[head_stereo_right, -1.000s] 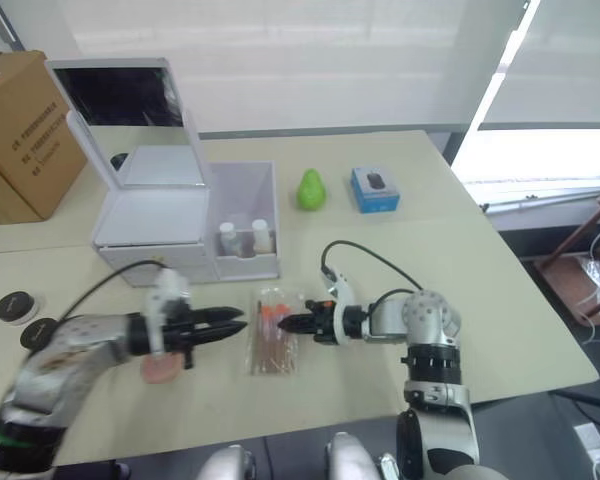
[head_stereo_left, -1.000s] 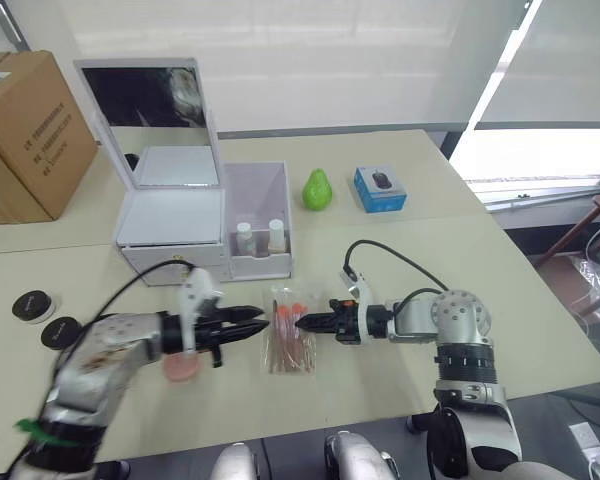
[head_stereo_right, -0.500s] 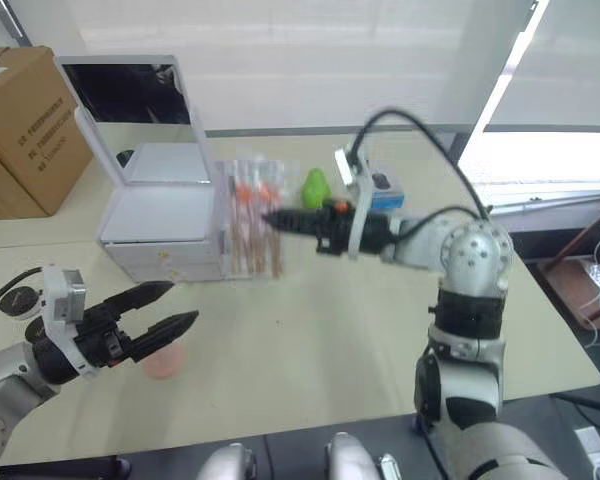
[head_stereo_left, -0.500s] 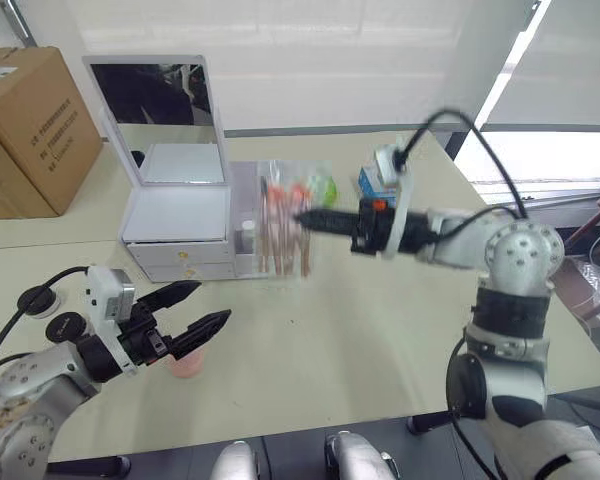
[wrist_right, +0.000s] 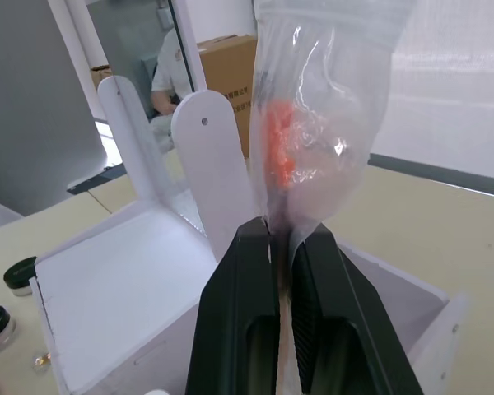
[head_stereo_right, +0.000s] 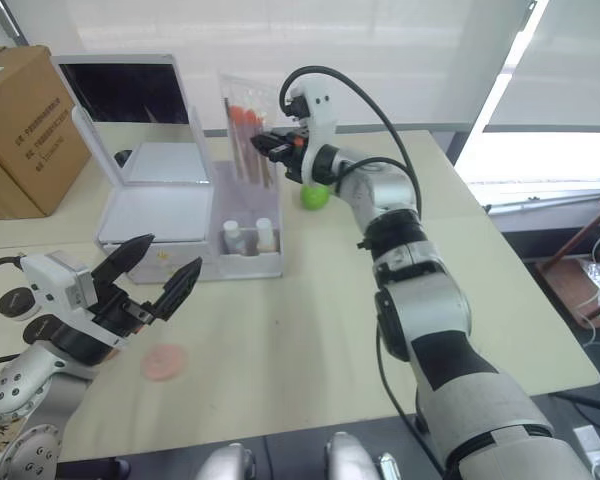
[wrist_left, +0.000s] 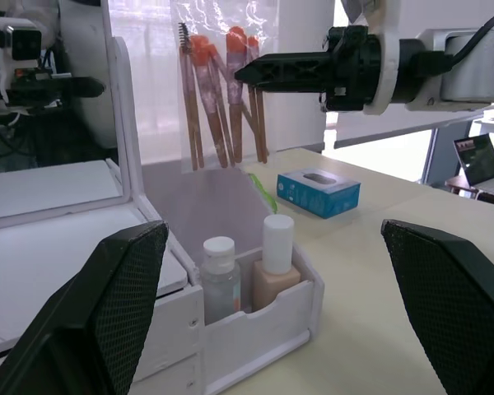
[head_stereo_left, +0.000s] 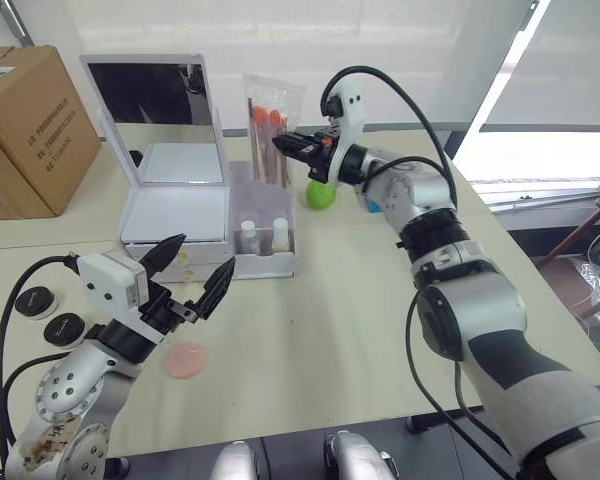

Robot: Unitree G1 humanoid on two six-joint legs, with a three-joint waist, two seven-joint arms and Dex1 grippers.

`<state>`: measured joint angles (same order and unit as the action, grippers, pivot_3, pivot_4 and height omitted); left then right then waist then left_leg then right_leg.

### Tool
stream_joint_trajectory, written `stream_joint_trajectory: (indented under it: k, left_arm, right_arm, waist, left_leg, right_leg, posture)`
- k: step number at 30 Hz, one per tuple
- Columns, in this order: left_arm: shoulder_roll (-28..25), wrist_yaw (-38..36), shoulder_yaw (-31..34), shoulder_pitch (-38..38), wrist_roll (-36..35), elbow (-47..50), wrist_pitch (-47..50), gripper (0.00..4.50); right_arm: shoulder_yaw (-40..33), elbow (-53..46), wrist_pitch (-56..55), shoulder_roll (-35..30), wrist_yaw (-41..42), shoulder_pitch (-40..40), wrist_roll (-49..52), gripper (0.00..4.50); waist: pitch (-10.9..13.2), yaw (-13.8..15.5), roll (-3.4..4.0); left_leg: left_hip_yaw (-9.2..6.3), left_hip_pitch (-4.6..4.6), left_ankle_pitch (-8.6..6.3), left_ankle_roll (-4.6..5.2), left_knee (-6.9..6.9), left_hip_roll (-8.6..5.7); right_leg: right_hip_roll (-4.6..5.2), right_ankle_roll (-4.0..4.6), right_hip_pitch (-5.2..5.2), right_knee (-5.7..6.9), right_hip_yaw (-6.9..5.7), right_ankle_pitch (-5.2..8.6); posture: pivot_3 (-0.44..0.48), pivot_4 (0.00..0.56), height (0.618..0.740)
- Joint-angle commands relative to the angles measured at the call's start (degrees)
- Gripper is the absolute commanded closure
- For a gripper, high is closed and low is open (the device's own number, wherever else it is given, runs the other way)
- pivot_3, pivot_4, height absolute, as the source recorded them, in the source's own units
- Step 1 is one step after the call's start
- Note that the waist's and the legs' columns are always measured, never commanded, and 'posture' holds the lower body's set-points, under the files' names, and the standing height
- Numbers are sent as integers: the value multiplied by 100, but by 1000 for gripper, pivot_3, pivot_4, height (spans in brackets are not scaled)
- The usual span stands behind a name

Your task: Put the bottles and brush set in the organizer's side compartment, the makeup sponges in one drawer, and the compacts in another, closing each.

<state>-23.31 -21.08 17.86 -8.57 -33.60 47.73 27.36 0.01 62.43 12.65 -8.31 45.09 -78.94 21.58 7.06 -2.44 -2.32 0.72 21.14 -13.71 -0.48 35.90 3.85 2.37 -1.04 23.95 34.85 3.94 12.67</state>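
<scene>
right tool (head_stereo_left: 292,142) pinches the brush set (head_stereo_left: 269,130), hanging long axis vertical; side compartment (head_stereo_left: 263,205) lies directly below; left tool (head_stereo_left: 198,272) gapes empty.

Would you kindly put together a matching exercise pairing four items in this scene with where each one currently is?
Things:
1. brush set
2. two bottles
3. pink sponge
4. black compacts

Places:
A. standing in the organizer's side compartment
B. on the table near the left gripper
C. hanging from the right gripper above the organizer
D. at the table's left edge

Pairs: 1-C, 2-A, 3-B, 4-D
</scene>
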Motion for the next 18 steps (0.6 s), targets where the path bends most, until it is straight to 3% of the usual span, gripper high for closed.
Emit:
stream_joint_trajectory:
  k: [1, 7, 16, 18]
  left_arm:
    - [6, 144, -83, -24, 52, 258, -98, 37]
    - [-10, 165, -110, -6, 47, 204, -183, 37]
    - [-87, 122, -10, -15, -40, 160, -235, 37]
    - [-95, 139, -38, 20, -57, 172, -209, 0]
  right_arm:
    - [-225, 547, -443, 115, 328, -242, -170, 4334]
    - [-447, 1192, -878, 317, 39, -338, -570, 4334]
    - [-615, 1376, -893, 544, -636, -412, -1094, 4334]
    - [-695, 1377, -922, 594, -794, -418, -1134, 3829]
  waist:
    - [2, 4, 1]
    - [4, 3, 3]
    - [4, -3, 4]
    - [4, 2, 4]
  left_leg:
    - [0, 1, 0, 0, 1, 0]
    - [-1, 2, 0, 0, 2, -1]
    - [-2, 1, 0, 0, 1, -1]
    - [-2, 1, 0, 0, 2, -1]
  right_leg:
    - [0, 1, 0, 0, 0, 1]
    - [0, 2, 2, 1, 0, 1]
    - [0, 6, 2, 2, 0, 3]
    - [0, 5, 1, 2, -1, 3]
  posture:
    - [0, 150, 733]
    - [0, 150, 733]
    - [0, 150, 733]
    - [0, 150, 733]
